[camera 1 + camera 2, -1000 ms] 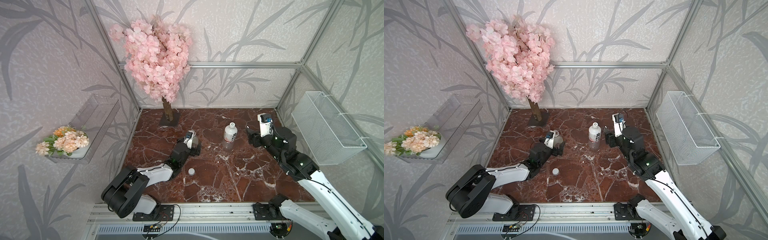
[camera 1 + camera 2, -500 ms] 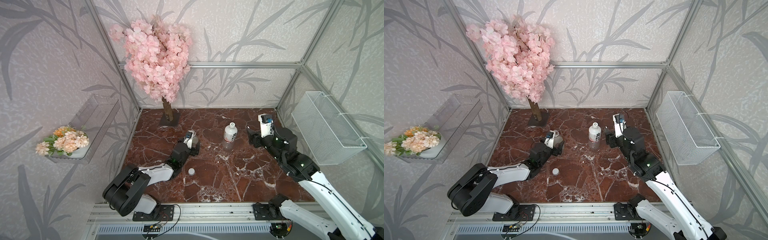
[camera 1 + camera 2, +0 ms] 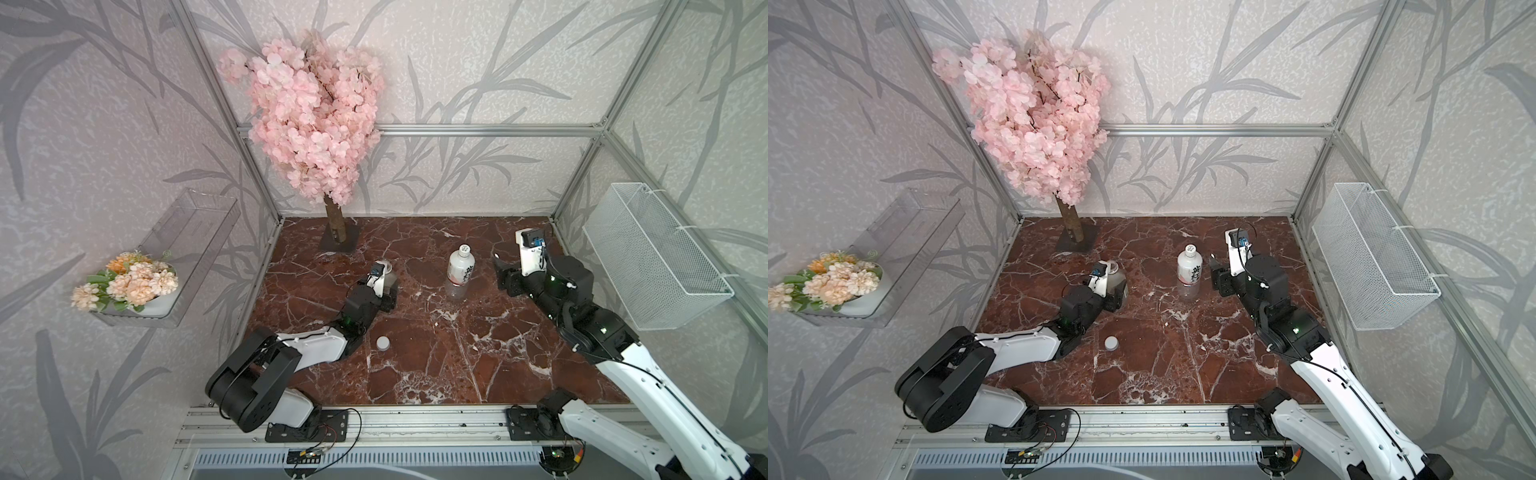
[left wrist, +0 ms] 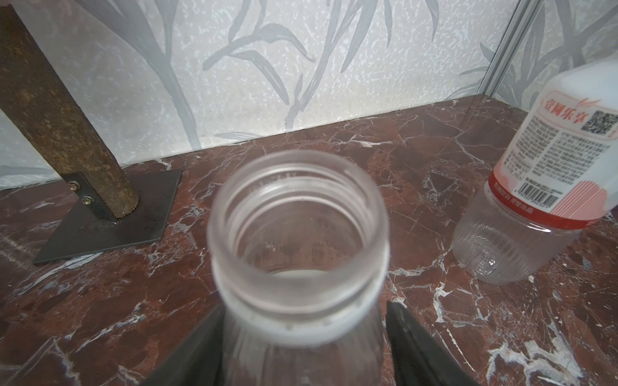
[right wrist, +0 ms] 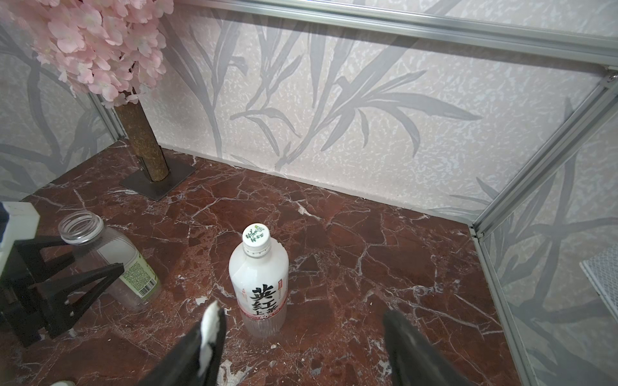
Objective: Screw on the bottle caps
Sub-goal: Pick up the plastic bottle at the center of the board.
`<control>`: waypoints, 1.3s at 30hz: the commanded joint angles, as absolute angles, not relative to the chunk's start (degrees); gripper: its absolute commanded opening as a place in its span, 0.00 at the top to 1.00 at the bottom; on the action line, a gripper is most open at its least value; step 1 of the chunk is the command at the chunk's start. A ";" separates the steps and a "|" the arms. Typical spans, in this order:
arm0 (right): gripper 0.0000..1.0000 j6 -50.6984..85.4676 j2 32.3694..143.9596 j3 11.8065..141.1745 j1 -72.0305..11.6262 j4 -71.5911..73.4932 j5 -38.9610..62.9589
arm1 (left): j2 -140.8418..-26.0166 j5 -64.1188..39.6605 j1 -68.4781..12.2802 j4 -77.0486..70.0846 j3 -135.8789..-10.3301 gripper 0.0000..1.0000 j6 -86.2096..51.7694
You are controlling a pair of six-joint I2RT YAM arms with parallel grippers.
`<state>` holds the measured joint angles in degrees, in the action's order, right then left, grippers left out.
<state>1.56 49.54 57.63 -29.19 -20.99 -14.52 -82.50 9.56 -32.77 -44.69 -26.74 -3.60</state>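
Grey bamboo-leaf wallpaper (image 3: 478, 62) lines an enclosure of aluminium frame bars (image 3: 478, 129) above a red-brown marble floor (image 3: 436, 353). A pink blossom tree (image 3: 311, 112) stands at the back on a dark plate (image 3: 347, 244). A clear wall shelf (image 3: 195, 232), seemingly acrylic, holds peach flowers (image 3: 129, 282), and a white wire basket (image 3: 648, 257) hangs opposite under soft, even light.

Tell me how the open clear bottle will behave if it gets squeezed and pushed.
The clear bottle looks empty, so it is probably very light. Its thin see-through wall would likely dent under a hard squeeze. Upright on the smooth marble tabletop, it may slide or tip if nudged near the neck, then roll.
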 commanded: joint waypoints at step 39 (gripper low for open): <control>0.23 0.76 49.05 57.56 -28.61 -21.00 -13.83 | -83.97 9.47 -32.44 -44.42 -27.83 0.00 -3.96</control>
